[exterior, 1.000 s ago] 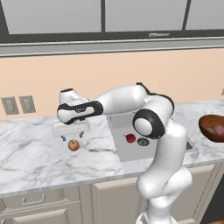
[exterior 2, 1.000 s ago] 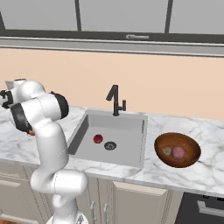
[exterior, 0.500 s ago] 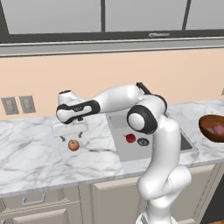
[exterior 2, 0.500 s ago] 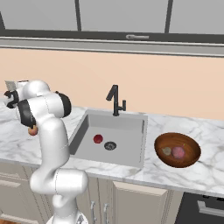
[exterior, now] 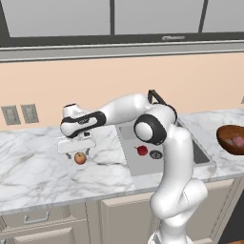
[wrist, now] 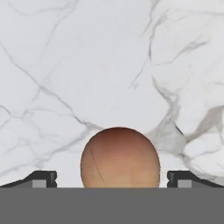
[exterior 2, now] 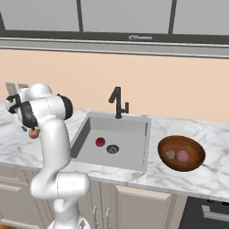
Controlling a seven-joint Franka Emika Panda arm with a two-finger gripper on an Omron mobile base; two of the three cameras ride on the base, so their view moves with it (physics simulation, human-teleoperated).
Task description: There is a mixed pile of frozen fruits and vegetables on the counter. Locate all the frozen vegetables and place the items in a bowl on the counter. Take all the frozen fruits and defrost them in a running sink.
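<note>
White marble counter (exterior: 38, 167) ran across the lower half of the left base view, with bare veined room to the left of the arm and toward its front edge. The grey sink (exterior 2: 129, 127) sat mid-frame in the right base view, a dark red fruit (exterior 2: 100, 142) beside its drain. The brown bowl (exterior 2: 193, 163) at lower right held a pinkish ball (exterior 2: 182, 155). The claw (exterior: 76, 153) hung wide open over the orange-yellow fruit (wrist: 120, 157), its tips apart on either side.

Kitchen background
2 grey outlets (exterior: 20, 114) sit on the peach wall (exterior: 200, 81), under grey upper cabinets (exterior: 157, 16); beige cabinets (exterior 2: 143, 203) below.
</note>
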